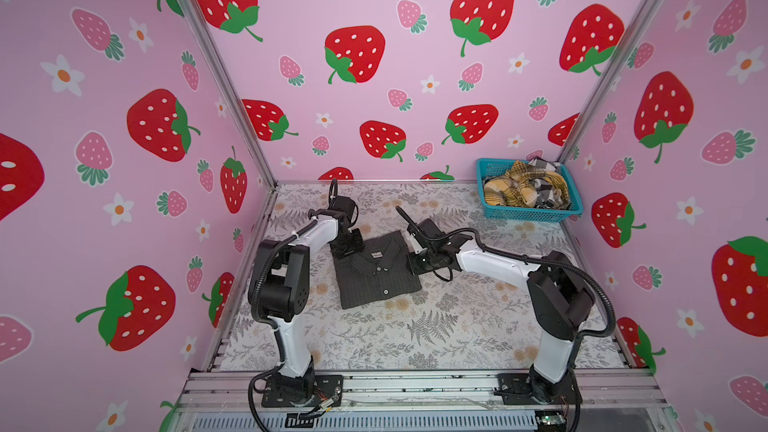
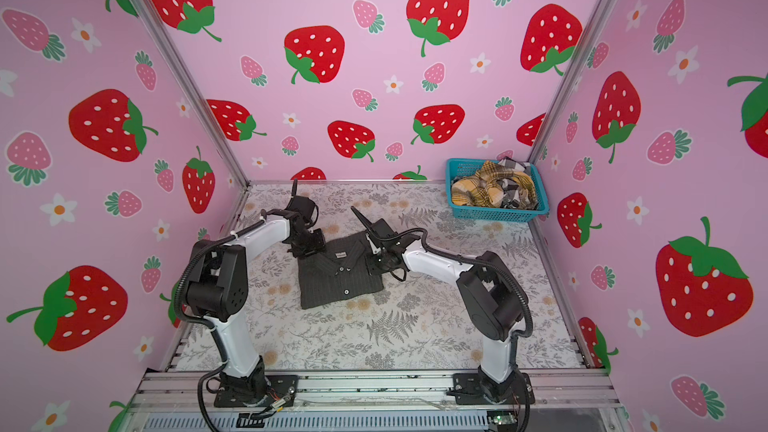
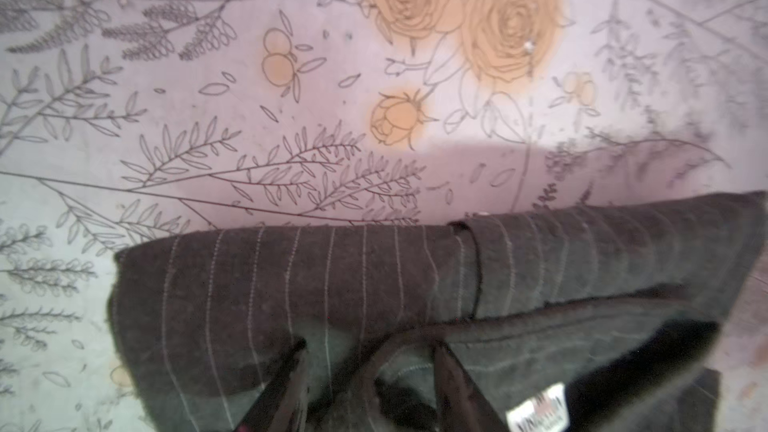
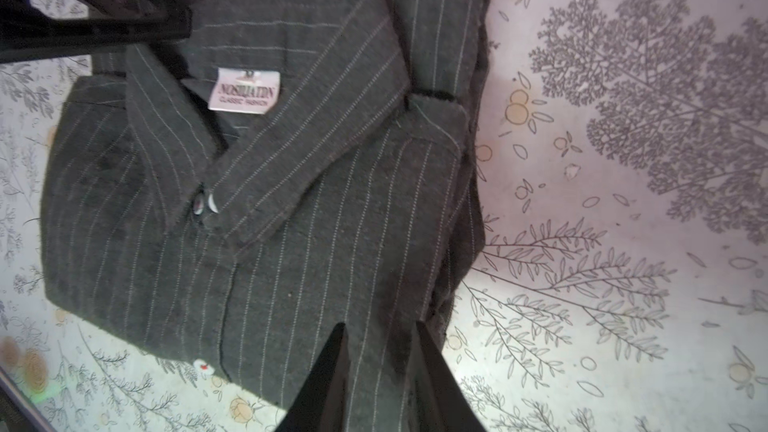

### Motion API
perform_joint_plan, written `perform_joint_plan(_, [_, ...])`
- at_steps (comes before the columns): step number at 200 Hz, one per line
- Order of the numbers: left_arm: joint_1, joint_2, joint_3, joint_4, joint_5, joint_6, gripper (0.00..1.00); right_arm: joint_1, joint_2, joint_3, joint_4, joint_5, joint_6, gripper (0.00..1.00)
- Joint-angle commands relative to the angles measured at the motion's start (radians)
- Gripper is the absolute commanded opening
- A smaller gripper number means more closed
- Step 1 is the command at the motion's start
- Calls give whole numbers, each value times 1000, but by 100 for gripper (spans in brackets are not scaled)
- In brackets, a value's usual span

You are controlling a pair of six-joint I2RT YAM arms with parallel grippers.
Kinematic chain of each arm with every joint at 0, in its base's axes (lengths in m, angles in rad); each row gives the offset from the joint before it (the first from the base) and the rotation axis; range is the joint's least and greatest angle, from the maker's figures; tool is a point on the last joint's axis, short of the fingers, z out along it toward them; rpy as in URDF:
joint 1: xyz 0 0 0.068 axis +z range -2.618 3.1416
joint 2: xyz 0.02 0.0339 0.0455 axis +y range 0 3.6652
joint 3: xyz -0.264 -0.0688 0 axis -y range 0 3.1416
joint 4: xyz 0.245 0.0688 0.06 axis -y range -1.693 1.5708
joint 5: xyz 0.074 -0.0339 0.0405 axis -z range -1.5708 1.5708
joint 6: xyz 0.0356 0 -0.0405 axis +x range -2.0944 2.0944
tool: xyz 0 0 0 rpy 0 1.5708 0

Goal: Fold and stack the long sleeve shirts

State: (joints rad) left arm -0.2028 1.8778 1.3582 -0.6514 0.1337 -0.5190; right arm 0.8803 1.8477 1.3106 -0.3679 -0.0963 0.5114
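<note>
Folded charcoal pinstriped shirt [image 1: 376,270] looks soft, light, prone to unfolding, so take both side edges; left gripper [image 3: 370,344] jaws apart, right gripper [image 4: 379,324] jaws narrow, pinch unclear.

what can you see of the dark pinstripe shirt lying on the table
The pinstripe shirt is dark charcoal, woolly-looking cloth with thin pale stripes. It lies folded into a rough rectangle, front up, on the floral table, left of centre. Its collar is at the far end, with a white neck label; buttons run down the placket. The left gripper stands over the collar with jaws apart; the right gripper straddles its right edge. Whether either pinches cloth is unclear.
</note>
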Motion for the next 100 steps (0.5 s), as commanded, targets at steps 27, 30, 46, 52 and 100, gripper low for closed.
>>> perform_joint_plan(27, [20, -328, -84, 10, 71, -49, 32, 1, 43, 90, -6, -8, -40, 29])
perform_joint_plan(30, [19, -345, -107, 28, 87, -61, 30, -2, 49, 95, -6, -12, -42, 29])
perform_joint_plan(46, [20, -383, -210, 80, 166, -116, 19, -18, 81, 112, 17, -44, -44, 29])
perform_joint_plan(52, [19, -381, -240, 89, 188, -126, 14, -23, 95, 120, 22, -52, -46, 29])
perform_joint_plan(100, [39, -329, -428, 190, 233, -179, 0, -42, 187, 158, 19, -43, -51, 28])
